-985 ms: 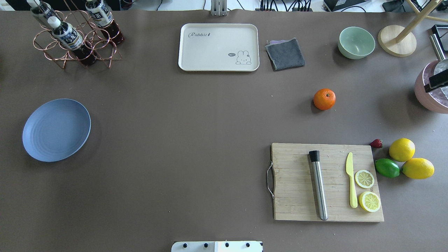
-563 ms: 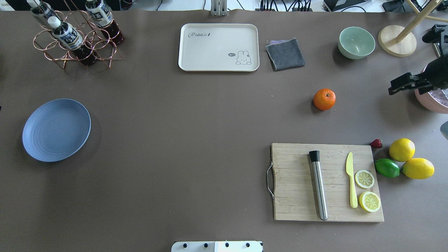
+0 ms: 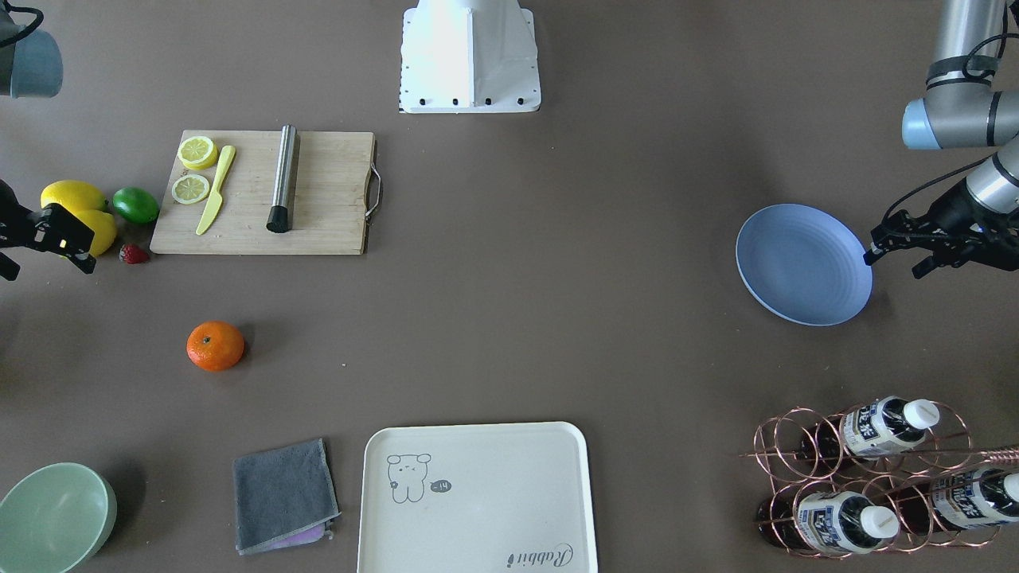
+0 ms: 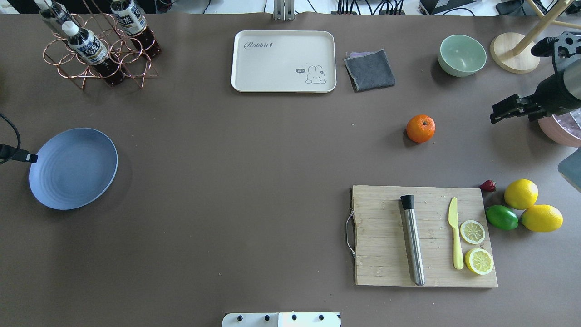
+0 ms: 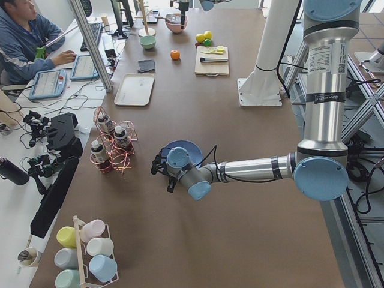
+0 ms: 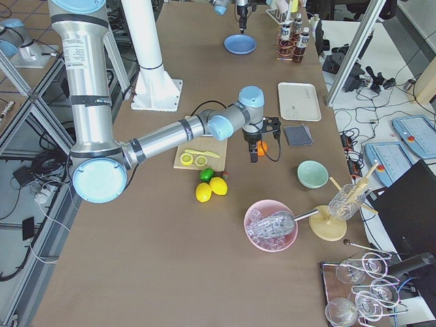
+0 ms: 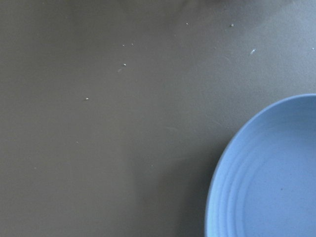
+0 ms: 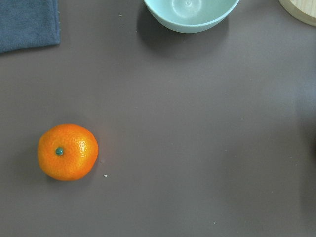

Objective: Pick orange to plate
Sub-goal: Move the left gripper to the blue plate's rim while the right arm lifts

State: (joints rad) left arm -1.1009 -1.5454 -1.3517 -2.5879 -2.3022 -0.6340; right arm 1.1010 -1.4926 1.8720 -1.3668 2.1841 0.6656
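Note:
The orange [image 4: 420, 128] lies alone on the brown table, right of centre and beyond the cutting board; the right wrist view has the orange [image 8: 67, 151] at lower left, stem dot up. My right gripper [image 4: 497, 116] hovers to its right, well apart from it, fingers apart and empty. The blue plate [image 4: 73, 168] sits empty at the far left, also visible as the plate [image 3: 804, 264] in the front view. My left gripper [image 3: 892, 263] hangs open just outside the plate's outer rim, and the left wrist view catches only the plate's edge [image 7: 271, 173].
A wooden cutting board [image 4: 390, 236] holds a steel muddler, a yellow knife and two lemon slices. Beside it lie lemons [image 4: 521, 194], a lime [image 4: 501, 217] and a strawberry. At the back stand a cream tray [image 4: 283, 61], grey cloth [image 4: 370, 69], green bowl [image 4: 462, 55] and bottle rack [image 4: 97, 45].
My right arm has come in from the right edge and moved left toward the orange. My left gripper has appeared at the plate's outer rim. The orange and plate have not moved.

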